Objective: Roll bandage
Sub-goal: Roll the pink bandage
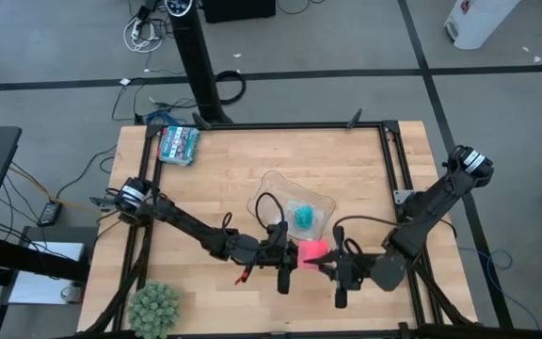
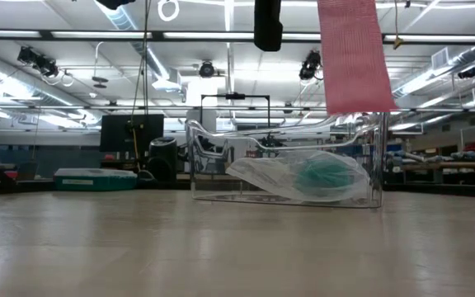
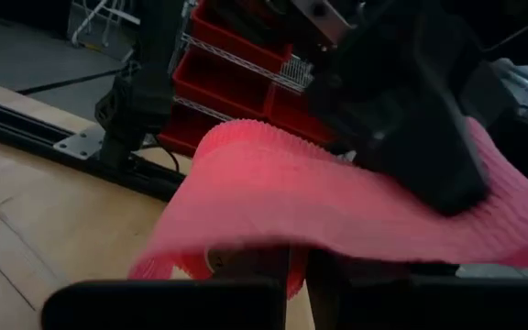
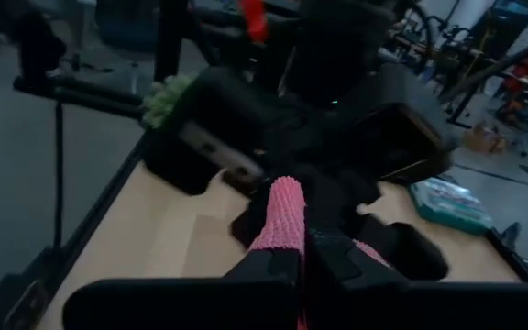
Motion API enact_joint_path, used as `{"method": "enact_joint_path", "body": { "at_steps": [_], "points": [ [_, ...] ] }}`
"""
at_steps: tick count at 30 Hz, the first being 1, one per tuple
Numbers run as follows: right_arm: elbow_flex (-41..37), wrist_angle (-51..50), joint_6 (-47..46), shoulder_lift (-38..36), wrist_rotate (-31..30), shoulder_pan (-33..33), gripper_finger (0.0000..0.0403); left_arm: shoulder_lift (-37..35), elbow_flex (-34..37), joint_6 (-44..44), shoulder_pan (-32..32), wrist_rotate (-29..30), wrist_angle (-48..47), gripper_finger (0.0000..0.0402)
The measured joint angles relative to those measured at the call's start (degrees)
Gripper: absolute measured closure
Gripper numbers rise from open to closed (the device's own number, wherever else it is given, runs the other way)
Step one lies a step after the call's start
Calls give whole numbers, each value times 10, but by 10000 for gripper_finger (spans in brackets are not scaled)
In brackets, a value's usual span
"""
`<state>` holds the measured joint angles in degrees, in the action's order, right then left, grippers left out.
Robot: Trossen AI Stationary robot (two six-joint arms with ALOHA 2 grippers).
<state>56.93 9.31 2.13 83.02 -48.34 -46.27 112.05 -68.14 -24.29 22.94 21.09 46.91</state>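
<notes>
Both arms are dark, near-black, built from slim tubular links joined by rounded cylindrical joints. The left arm (image 1: pixel 191 226) has a silver-ringed joint at its base end, and a thin black cable loops up beside its wrist. The right arm (image 1: pixel 431 209) ends at a round, silver-capped base joint, with another looping black cable near its wrist. Each hand carries matte black fingers (image 4: pixel 273 275) with narrow, tapered tips.

Workshop: red parts bins (image 3: pixel 236 78), ceiling ducts (image 2: pixel 468 58)
</notes>
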Motion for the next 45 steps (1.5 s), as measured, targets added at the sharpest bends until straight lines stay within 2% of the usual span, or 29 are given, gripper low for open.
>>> {"method": "enact_joint_path", "body": {
  "at_steps": [5, 9, 12, 20, 24, 31, 39, 42, 45],
  "points": [
    [0, -4, -10, 3, 1, -28, 399, -4, 0, 2, 0, -10, -5, 375],
    [-2, -28, -8, 3, 2, -48, 376, -17, 0, 21, 0, -23, -2, 375],
    [-2, -59, -33, 3, 2, -50, 334, -22, 0, 39, 0, -22, -3, 375],
    [-2, -85, -99, 3, 39, -50, 168, -22, 0, 68, -3, -21, -52, 375],
    [-2, -112, -165, 3, 39, -59, 123, -22, 0, 106, -3, -20, -60, 375],
    [-2, -124, -243, 10, 15, -97, 135, -36, 0, 123, -3, -23, -98, 375],
    [-1, -114, -262, 75, -30, -102, 149, -53, -3, 139, -2, -24, -134, 376],
    [4, -111, -230, 86, -62, -110, 147, -55, -21, 136, 1, -19, -175, 376],
    [19, -103, -126, 95, -115, -127, 148, -57, -33, 133, 5, -14, -190, 376]
  ]
}}
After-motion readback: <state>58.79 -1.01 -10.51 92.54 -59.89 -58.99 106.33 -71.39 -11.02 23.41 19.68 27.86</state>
